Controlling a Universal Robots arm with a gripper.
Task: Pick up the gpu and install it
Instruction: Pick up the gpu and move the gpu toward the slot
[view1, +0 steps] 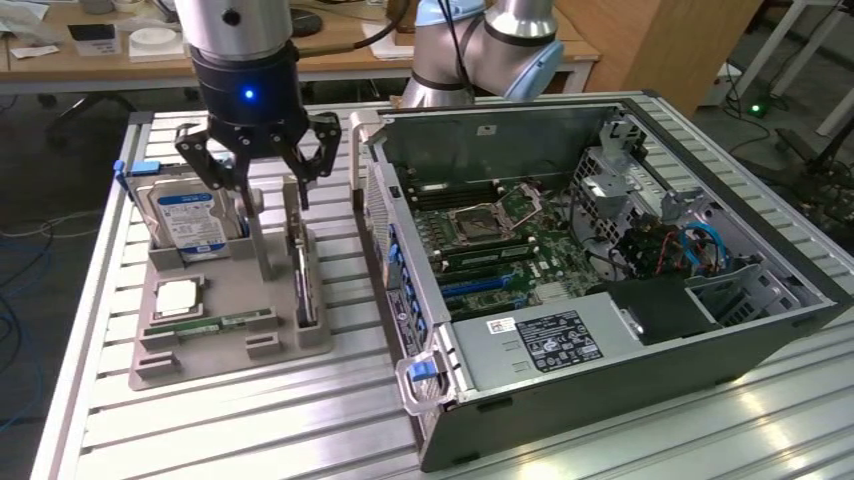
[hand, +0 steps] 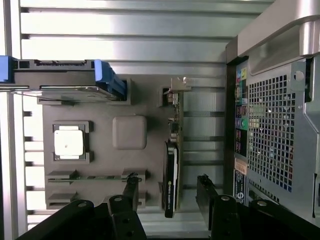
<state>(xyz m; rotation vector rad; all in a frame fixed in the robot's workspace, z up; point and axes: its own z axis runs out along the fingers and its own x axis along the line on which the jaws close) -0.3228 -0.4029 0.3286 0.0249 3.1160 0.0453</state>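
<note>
The gpu (view1: 306, 285) is a thin black card standing on edge in a slot along the grey tray's (view1: 227, 352) side nearest the computer. In the wrist view the gpu (hand: 171, 175) runs lengthwise between my two black fingers (hand: 131, 186), one on each side and apart from it. My gripper (view1: 263, 195) hangs open above the tray, just over the card's upper edge, with nothing held. The wrist view has my gripper (hand: 168, 190) straddling the card's end.
A silver hard drive (view1: 187, 215) with a blue-white label stands in the tray beside the gripper. A processor (view1: 178, 297) and a green memory stick (view1: 214, 322) lie in front of it. The open computer case (view1: 601, 230) sits at the exterior view's right, its motherboard (view1: 487, 250) exposed.
</note>
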